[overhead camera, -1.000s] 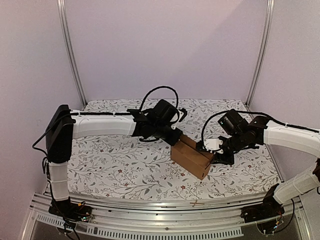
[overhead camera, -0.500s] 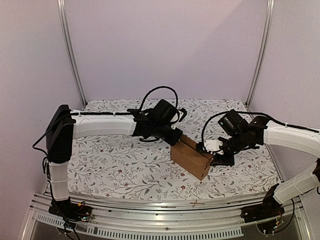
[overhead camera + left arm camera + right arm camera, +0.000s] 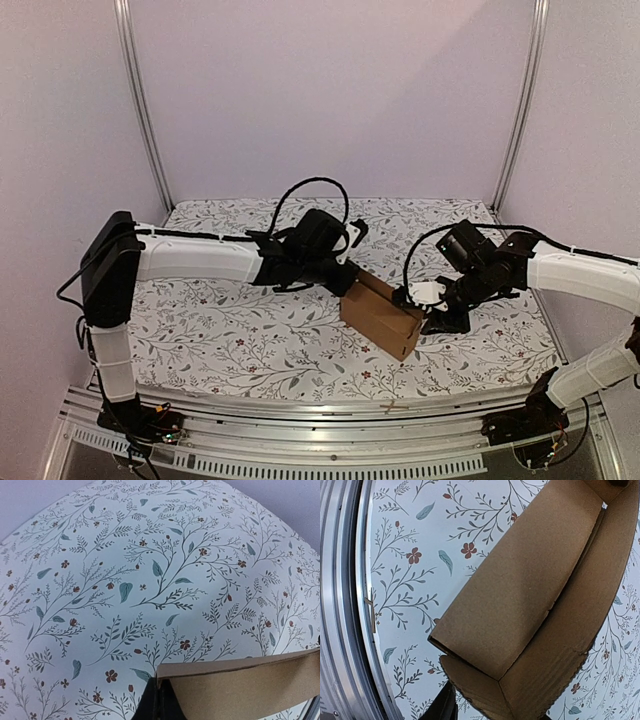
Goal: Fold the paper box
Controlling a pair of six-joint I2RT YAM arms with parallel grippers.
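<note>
Box (image 3: 380,315), plain brown cardboard, sits on the flowered surface (image 3: 220,330) a bit right of centre. It is long and set at an angle, one end far-left and the other near-right. The right wrist view shows a long top flap folded in over the opening, with other flaps standing up. Left arm reaches across from the left. Left pincer (image 3: 346,277) is at the box's far-left end, closed, pinching a thin cardboard wall; in its own view the cardboard edge starts right at the dark fingers (image 3: 150,705). Right pincer (image 3: 428,318) is at the near-right end, jaws partly apart with the box corner between them. Cannot tell if they press the cardboard. Metal rail (image 3: 340,605) runs along the near edge of the surface.
</note>
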